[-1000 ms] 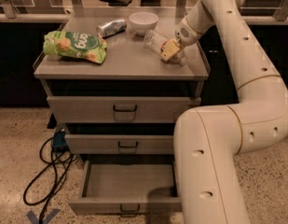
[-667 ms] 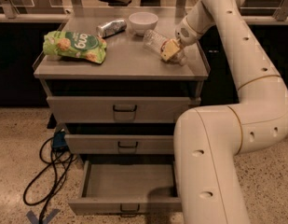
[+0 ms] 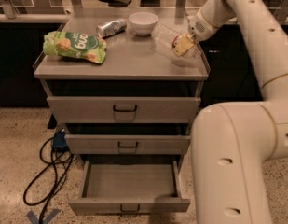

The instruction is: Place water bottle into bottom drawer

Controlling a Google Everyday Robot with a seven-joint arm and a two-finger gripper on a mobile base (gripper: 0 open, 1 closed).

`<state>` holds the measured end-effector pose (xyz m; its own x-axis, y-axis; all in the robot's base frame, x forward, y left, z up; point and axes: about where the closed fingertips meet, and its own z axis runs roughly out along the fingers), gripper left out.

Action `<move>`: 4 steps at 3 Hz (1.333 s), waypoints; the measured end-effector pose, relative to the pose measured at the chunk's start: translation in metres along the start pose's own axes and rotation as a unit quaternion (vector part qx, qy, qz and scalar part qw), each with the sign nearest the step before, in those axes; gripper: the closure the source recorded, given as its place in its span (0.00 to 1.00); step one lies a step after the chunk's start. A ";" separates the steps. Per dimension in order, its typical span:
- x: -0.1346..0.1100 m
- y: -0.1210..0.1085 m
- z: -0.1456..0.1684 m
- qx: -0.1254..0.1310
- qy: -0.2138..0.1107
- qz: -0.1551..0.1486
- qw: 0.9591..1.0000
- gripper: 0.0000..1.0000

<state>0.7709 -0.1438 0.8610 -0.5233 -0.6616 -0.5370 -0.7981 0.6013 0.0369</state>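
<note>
Where the water bottle [image 3: 165, 35] sits tilted at the upper right of the frame, over the bench's [image 3: 120, 62] right end, the tool [image 3: 183, 45] is clamped on it. A white bowl [image 3: 143, 22] stands just left. The bottom drawer [image 3: 129, 181] hangs open at lower centre.

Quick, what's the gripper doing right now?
Gripper: closed on the bottle, at the right side of the cabinet top.

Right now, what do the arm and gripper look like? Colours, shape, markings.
Arm: cream-white, fat rounded tubular links, small dark oval recesses along the shell, no exposed cables. Gripper, over the right side of the cabinet top: white wrist, tan-yellow tip.
</note>
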 end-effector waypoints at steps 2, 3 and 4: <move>0.048 -0.013 -0.182 0.163 -0.117 0.010 0.980 1.00; 0.048 0.005 -0.223 0.192 -0.149 0.007 0.970 1.00; 0.048 0.005 -0.223 0.192 -0.149 0.007 0.970 1.00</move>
<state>0.6746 -0.2725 1.0234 -0.3777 -0.5279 -0.7607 -0.5923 0.7692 -0.2397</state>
